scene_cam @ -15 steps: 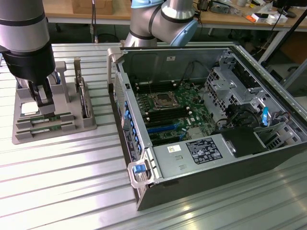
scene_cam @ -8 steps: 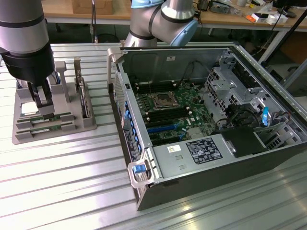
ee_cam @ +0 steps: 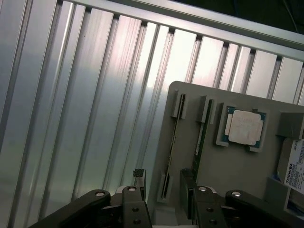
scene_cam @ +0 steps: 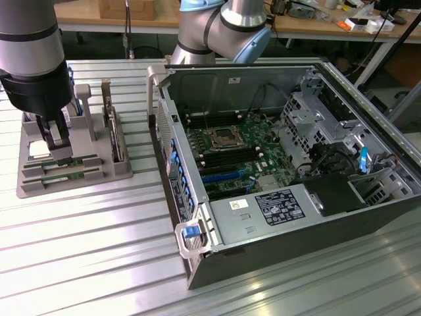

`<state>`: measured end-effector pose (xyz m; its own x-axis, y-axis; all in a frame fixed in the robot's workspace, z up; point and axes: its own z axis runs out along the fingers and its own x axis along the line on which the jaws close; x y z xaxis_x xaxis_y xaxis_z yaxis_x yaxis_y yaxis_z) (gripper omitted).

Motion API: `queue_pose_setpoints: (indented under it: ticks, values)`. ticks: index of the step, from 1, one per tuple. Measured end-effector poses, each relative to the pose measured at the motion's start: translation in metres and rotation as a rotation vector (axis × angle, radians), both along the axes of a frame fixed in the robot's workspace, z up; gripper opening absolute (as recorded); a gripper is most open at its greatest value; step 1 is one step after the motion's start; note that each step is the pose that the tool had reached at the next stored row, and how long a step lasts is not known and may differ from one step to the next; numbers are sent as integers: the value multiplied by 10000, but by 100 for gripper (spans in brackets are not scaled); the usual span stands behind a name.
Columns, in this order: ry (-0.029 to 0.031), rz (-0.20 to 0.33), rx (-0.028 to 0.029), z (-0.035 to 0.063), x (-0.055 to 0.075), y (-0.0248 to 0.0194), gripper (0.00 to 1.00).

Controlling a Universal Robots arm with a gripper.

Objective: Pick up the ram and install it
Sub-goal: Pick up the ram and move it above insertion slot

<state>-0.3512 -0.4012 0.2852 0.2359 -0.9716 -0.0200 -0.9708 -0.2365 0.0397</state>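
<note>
hovering low over the grey holder [scene_cam: 99, 172] on the worktop [scene_cam: 99, 263] with hand [scene_cam: 58, 146] released, fingers [ee_cam: 135, 209] spread, right above the ram [ee_cam: 170, 156] set on edge in its slot; grasping nothing.

Aluminium-looking table [scene_cam: 79, 250]: grey holder [scene_cam: 120, 175], computer case [scene_cam: 296, 250]
</note>
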Motion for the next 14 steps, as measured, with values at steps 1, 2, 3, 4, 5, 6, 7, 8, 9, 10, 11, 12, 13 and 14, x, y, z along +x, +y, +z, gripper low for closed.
queue_pose_setpoints:
  ticks: [1,2,3,4,5,6,7,8,9,10,11,12,13,14]
  values:
    - [0,2,0,-3,-3,0,42]
    - [0,4,0,-5,-6,0,42]
    - [0,6,0,-7,-9,0,42]
    - [-1,10,0,-10,-12,0,42]
    - [0,12,0,-12,-15,0,42]
    - [0,15,0,-15,-17,0,42]
    - [-1,19,1,-18,-20,0,42]
    - [-1,21,0,-20,-23,0,42]
    - [0,25,0,-22,-26,0,42]
    - [-1,27,1,-25,-27,0,42]
    - [1,31,0,-28,-32,0,42]
    - [0,33,0,-31,-35,0,42]
    - [0,38,0,-35,-39,0,42]
    - [0,41,0,-38,-42,0,42]
